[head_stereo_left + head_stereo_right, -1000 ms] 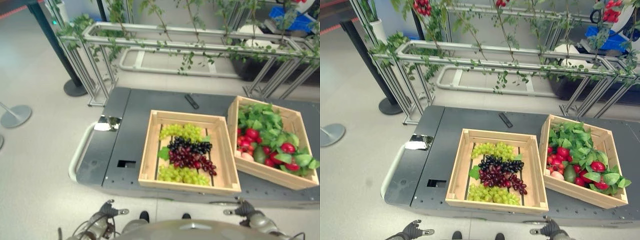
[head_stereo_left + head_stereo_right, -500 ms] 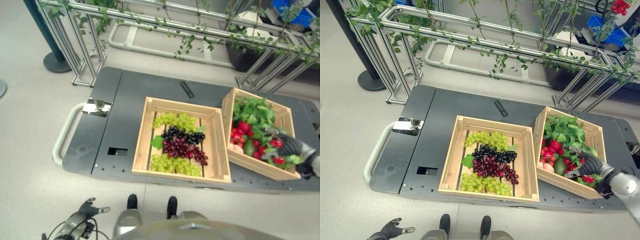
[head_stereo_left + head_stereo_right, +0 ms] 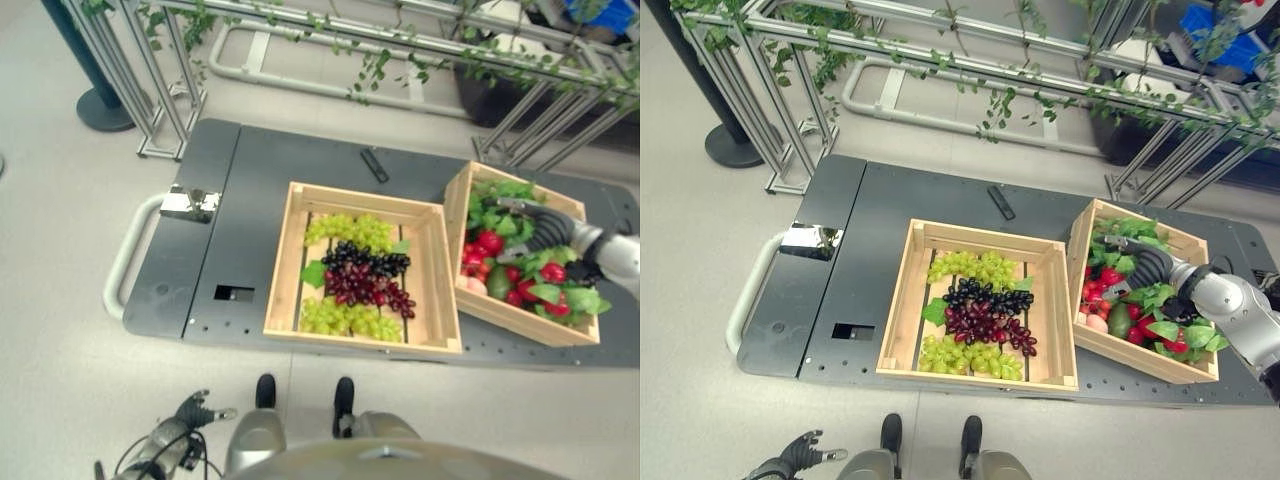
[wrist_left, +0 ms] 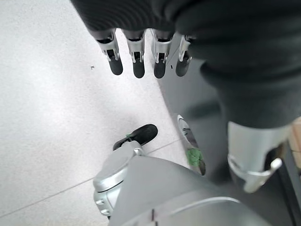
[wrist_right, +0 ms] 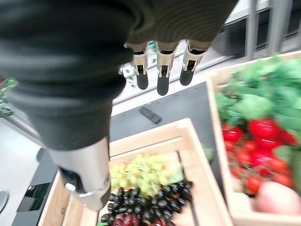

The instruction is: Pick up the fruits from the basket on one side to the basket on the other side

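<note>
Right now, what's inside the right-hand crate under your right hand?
The right crate holds red fruits, a green avocado-like fruit, a pale pink fruit and green leaves. The open right hand and the leaves cover whatever lies beneath them.

The right hand [image 3: 1145,270] reached in from the right, arm extended, fingers [image 5: 160,77] straight and relaxed. The left hand [image 3: 190,413] hung low, its fingers [image 4: 136,59] straight too.

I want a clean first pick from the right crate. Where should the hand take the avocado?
Probably from above, fingers round the avocado's broad middle: it lies low by the right crate's near-left wall, among red fruits and leaves. The open right hand hovers just behind it.
</note>
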Available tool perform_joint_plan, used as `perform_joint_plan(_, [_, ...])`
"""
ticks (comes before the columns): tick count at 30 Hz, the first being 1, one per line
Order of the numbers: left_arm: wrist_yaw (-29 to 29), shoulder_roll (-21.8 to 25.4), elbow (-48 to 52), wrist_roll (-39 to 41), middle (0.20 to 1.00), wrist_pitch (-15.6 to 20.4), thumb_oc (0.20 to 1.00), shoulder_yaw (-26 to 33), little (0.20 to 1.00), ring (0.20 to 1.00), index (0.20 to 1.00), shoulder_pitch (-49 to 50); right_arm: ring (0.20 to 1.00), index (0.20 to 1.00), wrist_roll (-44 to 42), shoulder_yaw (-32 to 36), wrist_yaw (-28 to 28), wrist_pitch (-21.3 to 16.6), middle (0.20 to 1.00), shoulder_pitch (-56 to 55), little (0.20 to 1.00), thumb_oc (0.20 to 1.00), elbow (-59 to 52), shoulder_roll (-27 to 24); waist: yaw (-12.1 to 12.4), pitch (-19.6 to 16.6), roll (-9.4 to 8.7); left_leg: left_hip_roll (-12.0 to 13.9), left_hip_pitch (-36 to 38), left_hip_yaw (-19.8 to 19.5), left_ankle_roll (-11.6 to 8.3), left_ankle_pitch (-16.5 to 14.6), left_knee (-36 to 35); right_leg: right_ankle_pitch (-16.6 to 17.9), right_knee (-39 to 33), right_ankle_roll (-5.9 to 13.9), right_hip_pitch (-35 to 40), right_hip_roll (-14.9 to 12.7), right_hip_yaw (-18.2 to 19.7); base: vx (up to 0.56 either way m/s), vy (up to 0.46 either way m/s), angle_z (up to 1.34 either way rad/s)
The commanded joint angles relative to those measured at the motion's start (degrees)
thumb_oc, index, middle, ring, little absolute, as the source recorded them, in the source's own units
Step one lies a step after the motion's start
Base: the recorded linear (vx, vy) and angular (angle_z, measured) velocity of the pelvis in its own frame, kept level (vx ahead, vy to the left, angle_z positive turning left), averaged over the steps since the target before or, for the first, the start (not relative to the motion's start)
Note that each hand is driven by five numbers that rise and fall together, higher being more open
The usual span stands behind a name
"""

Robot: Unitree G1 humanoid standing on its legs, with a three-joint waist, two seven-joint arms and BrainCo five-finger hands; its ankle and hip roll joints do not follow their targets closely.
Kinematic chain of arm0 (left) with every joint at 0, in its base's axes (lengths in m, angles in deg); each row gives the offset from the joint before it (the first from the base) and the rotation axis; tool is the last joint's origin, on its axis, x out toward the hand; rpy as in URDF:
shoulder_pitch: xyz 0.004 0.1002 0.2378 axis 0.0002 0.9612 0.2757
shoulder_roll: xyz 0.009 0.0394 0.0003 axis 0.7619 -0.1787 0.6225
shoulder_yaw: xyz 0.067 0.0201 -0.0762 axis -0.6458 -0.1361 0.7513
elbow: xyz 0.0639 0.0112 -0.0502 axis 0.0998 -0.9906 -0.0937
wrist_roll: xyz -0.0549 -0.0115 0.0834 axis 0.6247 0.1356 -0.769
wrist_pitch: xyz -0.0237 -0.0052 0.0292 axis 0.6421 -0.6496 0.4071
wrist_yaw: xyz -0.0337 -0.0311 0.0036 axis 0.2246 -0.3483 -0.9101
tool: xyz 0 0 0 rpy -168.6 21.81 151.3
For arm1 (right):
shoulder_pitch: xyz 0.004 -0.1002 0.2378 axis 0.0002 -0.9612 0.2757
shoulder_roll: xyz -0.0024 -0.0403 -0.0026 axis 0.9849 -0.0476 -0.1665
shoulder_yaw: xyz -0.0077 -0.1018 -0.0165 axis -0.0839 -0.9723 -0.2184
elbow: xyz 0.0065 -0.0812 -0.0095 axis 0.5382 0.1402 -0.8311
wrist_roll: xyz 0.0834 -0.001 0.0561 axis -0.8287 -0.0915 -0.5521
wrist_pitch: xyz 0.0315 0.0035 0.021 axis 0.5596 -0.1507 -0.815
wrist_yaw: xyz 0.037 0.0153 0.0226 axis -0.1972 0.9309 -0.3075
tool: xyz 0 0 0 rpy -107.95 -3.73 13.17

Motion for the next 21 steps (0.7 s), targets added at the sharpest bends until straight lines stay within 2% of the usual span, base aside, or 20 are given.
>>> perform_joint_plan(1, [0.83,1.41,-0.39,0.86,1.0,0.79,1.0,-0.39,1.0,1.0,1.0,-0.19,1.0,1.0,-0.11,-2.35,-3.17,-1.4,1.0,5.78,1.0,1.0,-0.37,-0.06,2.13,1.51,-0.39,-1.42,-4.88,-1.88,0.2,-2.72,7.37,2.12,12.19,6.32,-6.96,-4.55,1.93,-0.09,0.105,0.02])
perform_joint_plan(2, [0.83,1.39,-0.39,0.86,1.0,0.79,1.0,-0.34,1.0,1.0,1.0,-0.19,1.0,1.0,-0.11,-2.48,-3.17,-1.4,1.0,5.93,1.0,1.0,-0.32,-0.04,2.08,1.46,-0.41,-1.44,-5.0,-1.86,0.21,-2.76,7.47,2.07,12.31,6.33,-7.09,-4.58,1.96,-0.09,0.102,0.05])
perform_joint_plan(3, [1.37,2.14,0.09,0.83,1.0,0.76,1.0,-0.27,1.0,1.0,1.0,-1.05,1.0,1.0,0.5,-2.21,-3.71,-1.18,1.0,6.51,1.0,1.0,-0.63,0.16,1.88,3.07,0.08,-2.11,-6.47,-2.52,0.85,-3.01,9.15,3.02,17.13,6.74,-9.53,-5.01,3.15,-0.1,0.082,0.1])
perform_joint_plan(5, [2.03,3.13,0.92,1.37,1.0,0.86,1.0,-0.15,1.0,1.0,1.0,-1.79,1.0,1.0,1.33,-3.32,-4.32,-0.9,1.0,8.82,1.0,1.0,-0.93,0.13,1.79,4.95,0.85,-2.03,-8.55,-3.12,1.19,-2.67,10.44,3.36,21.53,6.47,-13.01,-3.8,4.79,-0.13,0.044,0.25])
perform_joint_plan(6, [2.17,3.52,1.14,1.33,1.0,0.94,1.0,-0.17,1.0,1.0,1.0,-1.87,1.0,1.0,1.72,-3.84,-4.44,-0.79,1.0,10.04,1.0,1.0,-1.0,-0.22,1.8,5.14,1.02,-2.03,-9.64,-3.18,1.02,-2.46,10.5,2.05,19.6,6.16,-13.28,-3.46,5.08,-0.1,-0.038,0.23])
perform_joint_plan(8, [2.41,3.74,1.34,1.58,1.0,0.9,1.0,-0.06,1.0,1.0,1.0,-2.32,1.0,1.0,2.09,-4.72,-4.93,-0.62,1.0,11.61,1.0,1.0,-1.17,-0.42,1.57,5.5,0.97,-2.38,-10.46,-3.51,0.94,-2.0,9.94,1.5,17.1,5.47,-13.61,-2.34,5.83,-0.02,-0.08,0.13])
perform_joint_plan(9, [2.88,3.99,1.38,1.19,1.0,0.89,1.0,0.98,1.0,1.0,1.0,-2.26,1.0,1.0,2.68,-2.31,-4.76,-0.51,1.0,8.75,1.0,1.0,-2.86,-0.67,2.01,5.2,0.38,-2.13,-11.06,-3.81,0.4,-1.37,9.5,0.45,14.69,4.41,-13.3,-2.02,4.95,0.03,-0.174,0.13])
perform_joint_plan(11, [4.37,3.88,0.93,2.16,1.0,0.82,1.0,1.81,1.0,1.0,1.0,-3.57,1.0,1.0,1.57,-2.23,-5.71,-0.5,1.0,9.98,1.0,1.0,-1.85,0.04,2.47,6.12,0.34,-1.26,-11.98,-4.33,-0.37,-0.41,8.44,1.08,13.79,4.0,-14.34,-0.6,4.29,0.0,-0.197,0.08])
perform_joint_plan(15, [5.16,3.48,4.0,2.64,1.0,0.56,1.0,0.7,1.0,1.0,1.0,-4.23,1.0,1.0,0.63,-2.47,-7.11,-0.63,1.0,11.12,1.0,1.0,-1.43,-0.21,2.61,7.99,0.69,-0.54,-13.35,-5.13,-1.21,0.54,8.79,0.52,12.9,2.97,-15.04,0.04,2.14,0.0,-0.129,0.13])
perform_joint_plan(21, [6.36,2.62,3.57,4.1,1.0,0.36,1.0,-0.83,1.0,1.0,1.0,-6.85,1.0,1.0,1.98,-9.22,-9.49,-0.48,1.0,20.85,1.0,1.0,5.11,2.47,2.46,9.89,0.51,0.05,-17.03,-5.44,-1.76,1.12,10.67,1.28,12.45,2.2,-17.82,0.99,1.46,-0.03,-0.068,0.06])
